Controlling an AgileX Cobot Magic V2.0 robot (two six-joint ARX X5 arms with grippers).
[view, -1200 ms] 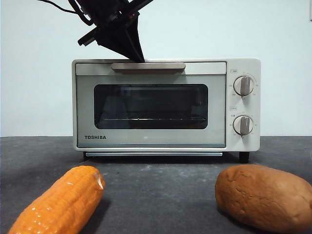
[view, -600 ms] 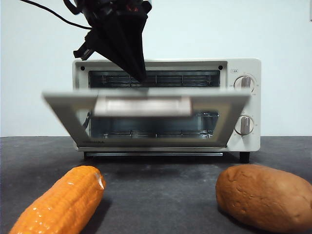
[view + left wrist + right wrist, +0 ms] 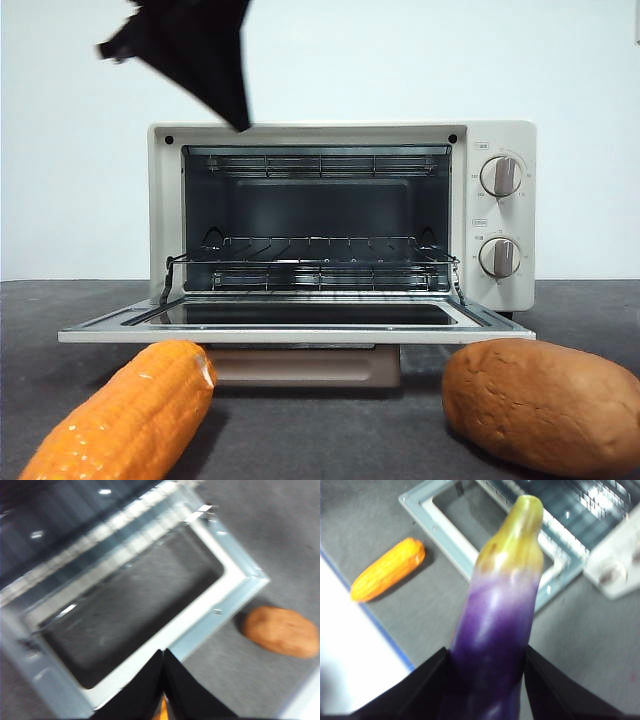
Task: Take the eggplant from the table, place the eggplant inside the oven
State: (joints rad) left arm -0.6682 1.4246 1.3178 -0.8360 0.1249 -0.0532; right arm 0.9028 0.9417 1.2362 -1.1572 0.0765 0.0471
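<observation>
The cream oven stands open on the table, its glass door lying flat and the wire rack bare. My left gripper hangs shut and empty above the oven's top left corner; in the left wrist view its jaws meet over the door glass. The right gripper is shut on the eggplant, glossy purple with a yellow-green stem end, held high above the table in front of the open door. The front view does not show the eggplant.
An orange corn cob lies front left of the oven and a brown potato front right, both near the door's edge. The corn cob also shows to the left of the eggplant. Two knobs sit on the oven's right side.
The oven door has swung down from closed to fully open. The left gripper that pulled the handle has let go and moved slightly down and to the left.
</observation>
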